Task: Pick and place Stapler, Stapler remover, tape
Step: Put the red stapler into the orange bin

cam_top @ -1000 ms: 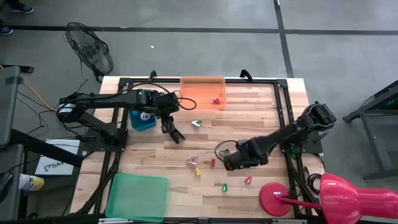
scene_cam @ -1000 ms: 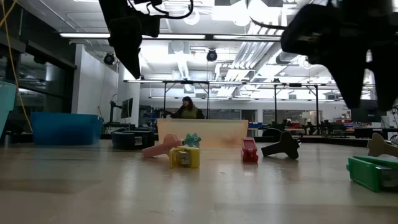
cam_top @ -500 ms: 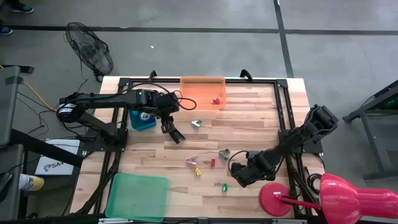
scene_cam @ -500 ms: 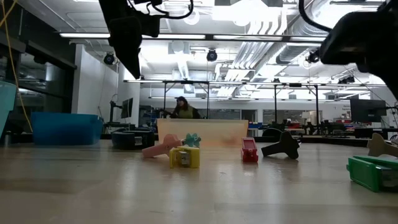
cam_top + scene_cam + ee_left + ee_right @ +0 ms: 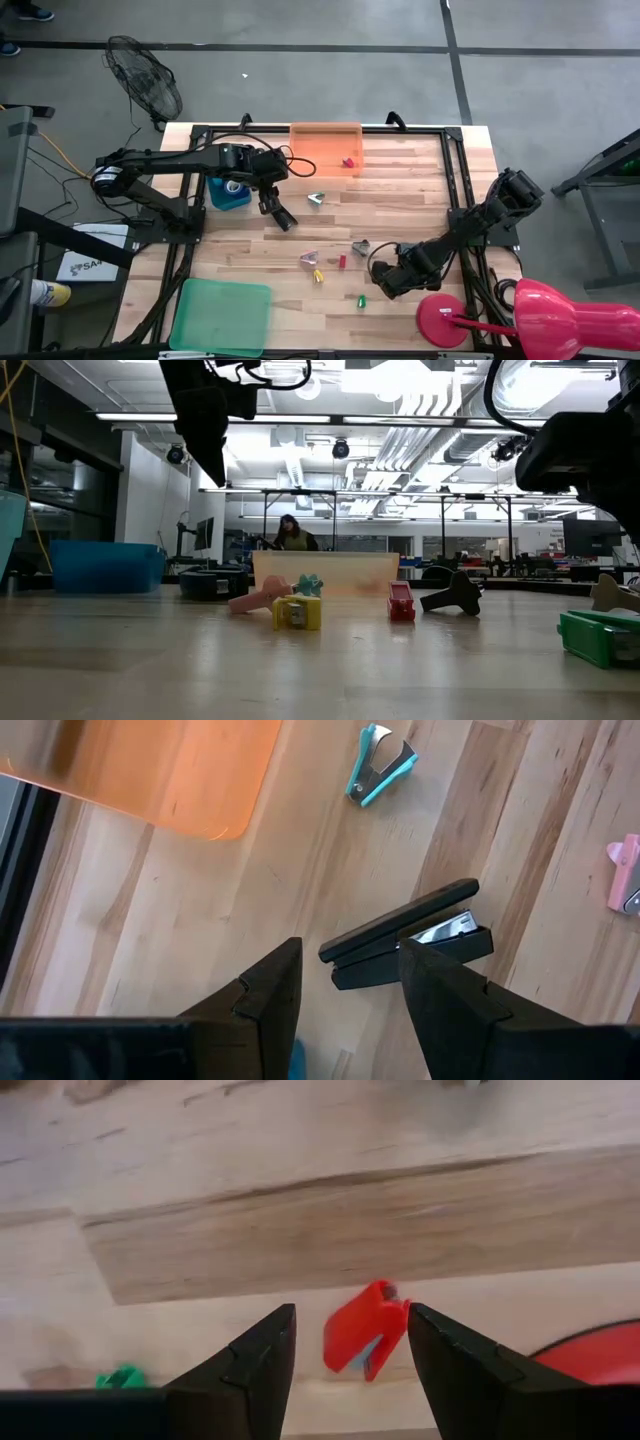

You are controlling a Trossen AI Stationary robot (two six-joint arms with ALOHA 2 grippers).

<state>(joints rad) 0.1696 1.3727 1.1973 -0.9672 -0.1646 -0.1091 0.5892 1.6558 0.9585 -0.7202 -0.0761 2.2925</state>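
Note:
The black stapler (image 5: 405, 933) lies flat on the wooden table, just ahead of my left gripper (image 5: 350, 950), which hangs open well above it (image 5: 270, 203). A teal staple remover (image 5: 380, 775) lies farther off, toward the orange tray (image 5: 325, 147). A grey staple remover (image 5: 360, 246) sits mid-table. My right gripper (image 5: 350, 1312) points down, open, over a small red piece (image 5: 365, 1342) near the table's near right part (image 5: 386, 286). Its fingers stand on either side of the piece without touching it. I can make out a tape roll in the blue container at the left.
Small pink (image 5: 309, 258), yellow (image 5: 318, 274), red (image 5: 341, 261) and green (image 5: 361, 299) pieces lie mid-table. A blue container (image 5: 230, 193) stands at the left, a green tray (image 5: 222, 316) at the near left. A red lamp base (image 5: 442, 320) sits close to my right gripper.
My right gripper has moved toward the table's near edge and down, rolling about its own axis. It has left the grey staple remover uncovered and now stands over the small red piece. Its fingers have stayed open.

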